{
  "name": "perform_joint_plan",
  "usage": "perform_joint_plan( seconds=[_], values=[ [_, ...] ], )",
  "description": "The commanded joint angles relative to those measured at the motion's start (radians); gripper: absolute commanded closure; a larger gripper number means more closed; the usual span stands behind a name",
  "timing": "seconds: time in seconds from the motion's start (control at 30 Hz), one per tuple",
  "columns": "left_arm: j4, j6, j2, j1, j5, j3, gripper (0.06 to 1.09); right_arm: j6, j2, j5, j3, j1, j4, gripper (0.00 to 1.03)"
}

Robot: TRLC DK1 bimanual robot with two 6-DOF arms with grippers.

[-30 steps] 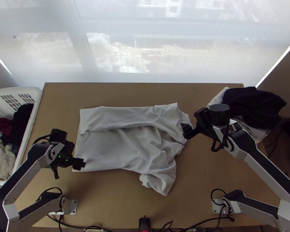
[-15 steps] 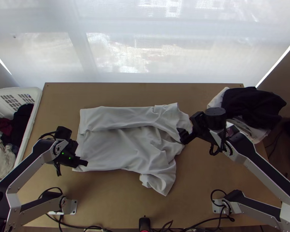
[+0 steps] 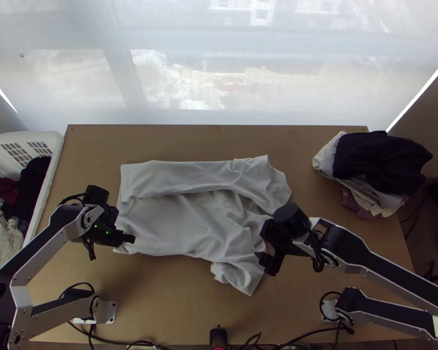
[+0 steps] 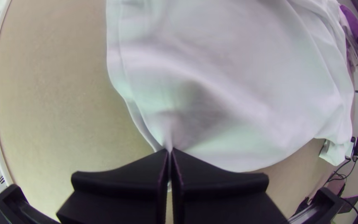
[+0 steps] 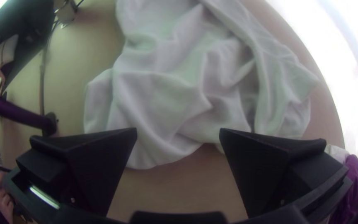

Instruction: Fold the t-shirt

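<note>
Motion has brought our right gripper [image 3: 263,262] round from the three o'clock side of the t-shirt [image 3: 178,221] to four, beside the five o'clock sleeve [image 3: 239,278], spread wide and empty; we judge a second grip comes next, for folding this near side over. Our left gripper [image 3: 131,238], pressed closed, pinches the eight o'clock hem corner [image 4: 162,135]. On the table [image 3: 160,291], the t-shirt lies folded inward along twelve, smoother toward nine, rumpled toward three.
</note>
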Motion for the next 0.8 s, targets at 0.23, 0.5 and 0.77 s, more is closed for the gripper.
perform_joint_plan(
  seconds=[0.23, 0.5, 0.77],
  values=[
    [0.016, -0.077, 0.003, 0.025, -0.02, 0.018, 1.05, -0.057, -0.112, -0.027, -0.126, 0.271, -0.152, 0.11],
    [0.039, -0.07, 0.031, 0.026, -0.042, 0.015, 1.05, -0.095, -0.094, -0.043, -0.172, 0.322, -0.107, 0.11],
    [0.048, -0.075, 0.04, 0.035, -0.043, 0.011, 1.05, -0.066, -0.014, -0.043, -0.179, 0.386, 0.057, 0.11]
  ],
)
